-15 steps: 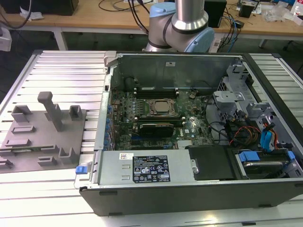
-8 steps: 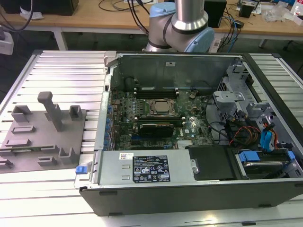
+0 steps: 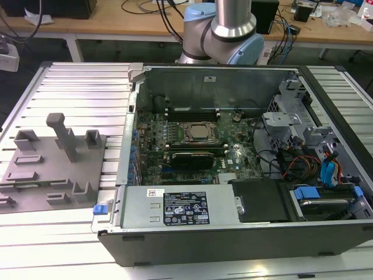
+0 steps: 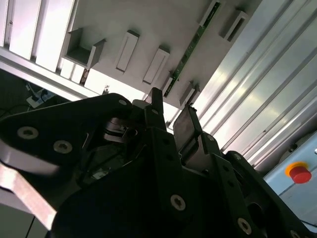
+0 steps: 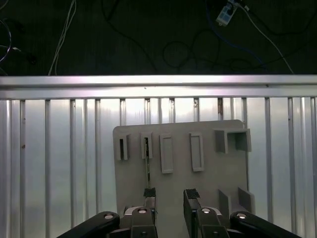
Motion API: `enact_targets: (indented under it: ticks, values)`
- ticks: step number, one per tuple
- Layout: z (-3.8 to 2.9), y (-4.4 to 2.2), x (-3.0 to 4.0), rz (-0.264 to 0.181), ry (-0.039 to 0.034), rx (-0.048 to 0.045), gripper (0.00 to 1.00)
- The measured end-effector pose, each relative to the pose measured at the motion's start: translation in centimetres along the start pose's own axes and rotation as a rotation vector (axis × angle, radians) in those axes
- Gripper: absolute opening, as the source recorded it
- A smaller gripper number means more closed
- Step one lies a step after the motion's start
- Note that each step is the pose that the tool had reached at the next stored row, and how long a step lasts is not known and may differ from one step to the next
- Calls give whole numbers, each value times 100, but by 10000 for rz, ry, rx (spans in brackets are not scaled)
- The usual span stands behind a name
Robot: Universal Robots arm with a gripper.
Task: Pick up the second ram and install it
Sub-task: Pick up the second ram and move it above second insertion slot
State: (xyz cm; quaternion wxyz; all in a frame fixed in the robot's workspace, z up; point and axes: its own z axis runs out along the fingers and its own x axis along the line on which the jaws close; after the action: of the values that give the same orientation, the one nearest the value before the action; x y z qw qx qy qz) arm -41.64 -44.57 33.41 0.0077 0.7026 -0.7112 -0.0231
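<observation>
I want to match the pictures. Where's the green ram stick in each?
Second wrist view: the second ram is a green strip across the grey holder plate.
First wrist view: the ram is a thin edge-on line on the plate, ahead of the gripper.
Exterior view: cannot tell it apart on the plate, at that view's left.
Shared landmark: the plate.
</observation>
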Motion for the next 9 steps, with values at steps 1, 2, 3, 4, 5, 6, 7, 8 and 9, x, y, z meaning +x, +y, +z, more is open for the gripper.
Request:
enact_targets:
  ticks: [1, 2, 3, 4, 5, 6, 7, 8, 9]
  values:
    - [10, -1, 0, -1, 0, 0, 36]
    - [18, -1, 0, 0, 0, -1, 36]
    - [27, -1, 1, -1, 0, -1, 36]
    - [38, -2, 1, 0, 0, -1, 36]
    - [48, -2, 1, -1, 0, 0, 36]
    - [59, -3, 1, 0, 0, 0, 36]
    - [70, -3, 2, -1, 0, 0, 36]
    - [81, -4, 2, 0, 0, -1, 36]
    - [94, -4, 2, -1, 0, -1, 36]
